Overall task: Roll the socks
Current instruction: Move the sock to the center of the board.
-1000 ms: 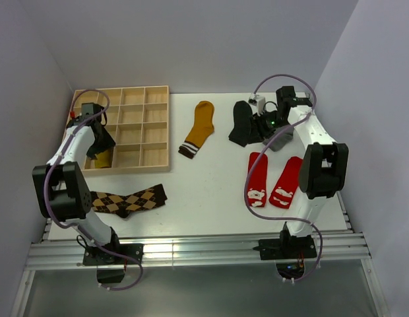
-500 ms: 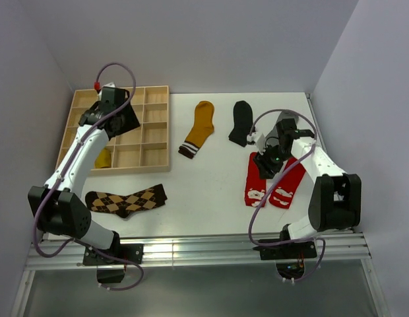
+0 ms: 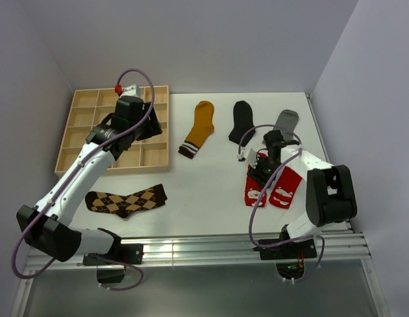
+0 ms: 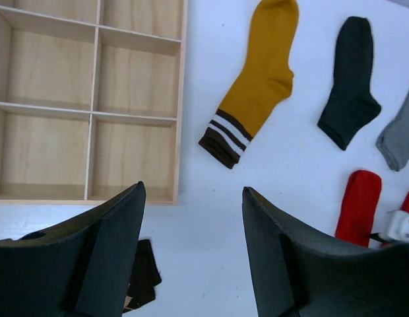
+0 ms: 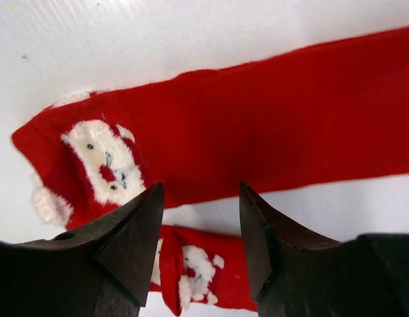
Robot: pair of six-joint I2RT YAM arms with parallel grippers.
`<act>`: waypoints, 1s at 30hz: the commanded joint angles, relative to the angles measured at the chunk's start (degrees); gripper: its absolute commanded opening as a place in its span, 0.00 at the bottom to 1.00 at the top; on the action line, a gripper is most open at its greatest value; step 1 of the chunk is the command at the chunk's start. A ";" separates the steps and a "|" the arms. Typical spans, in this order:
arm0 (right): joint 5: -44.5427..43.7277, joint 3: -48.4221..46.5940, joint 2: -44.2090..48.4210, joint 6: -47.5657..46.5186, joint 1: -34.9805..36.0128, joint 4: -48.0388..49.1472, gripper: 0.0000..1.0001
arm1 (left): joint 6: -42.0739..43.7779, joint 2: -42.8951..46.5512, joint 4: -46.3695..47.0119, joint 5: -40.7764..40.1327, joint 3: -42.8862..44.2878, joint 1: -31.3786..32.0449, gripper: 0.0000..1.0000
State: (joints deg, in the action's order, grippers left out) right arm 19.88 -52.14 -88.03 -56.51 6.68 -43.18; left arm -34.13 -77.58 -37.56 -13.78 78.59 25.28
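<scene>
Right end effector point(image 5: 201, 198): jaws apart, empty, just above red socks point(image 5: 270, 139), flat, side by side, 4 o'clock on counter point(image 3: 204, 191). Left end effector point(image 4: 191, 198): jaws apart, empty, over wooden grid tray point(image 3: 86, 142) edge, 10 o'clock. Mustard sock point(image 3: 199, 127), black sock point(image 3: 241, 122), grey sock point(image 3: 285, 122): flat, 12 to 2 o'clock. Argyle sock point(image 3: 125, 200): 8 o'clock.

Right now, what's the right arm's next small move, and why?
Probably lower the right tool straight down and close on the red Santa sock near its Santa-face end. The tool is open, hovers above that flat, unrolled sock and holds nothing, so a pinch there could start the roll.
</scene>
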 commanded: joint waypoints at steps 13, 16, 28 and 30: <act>-2.75 -11.74 -12.85 10.01 12.12 1.79 0.56 | -0.59 8.50 2.76 1.74 -3.97 1.97 0.66; -2.39 -15.95 -16.28 14.21 15.29 1.96 0.56 | -0.41 9.20 2.58 2.09 -4.58 2.06 0.66; 2.10 -30.56 -27.90 25.57 21.45 1.16 0.56 | -0.67 11.31 2.49 3.58 -6.78 2.32 0.66; 1.04 -30.04 -26.42 26.10 21.54 2.48 0.56 | -0.59 11.57 2.75 4.02 -7.22 2.50 0.66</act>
State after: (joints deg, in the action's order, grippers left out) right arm 20.56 -81.06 -114.61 -33.47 27.53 -41.34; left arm -34.33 -67.81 -36.21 -11.18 71.94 27.38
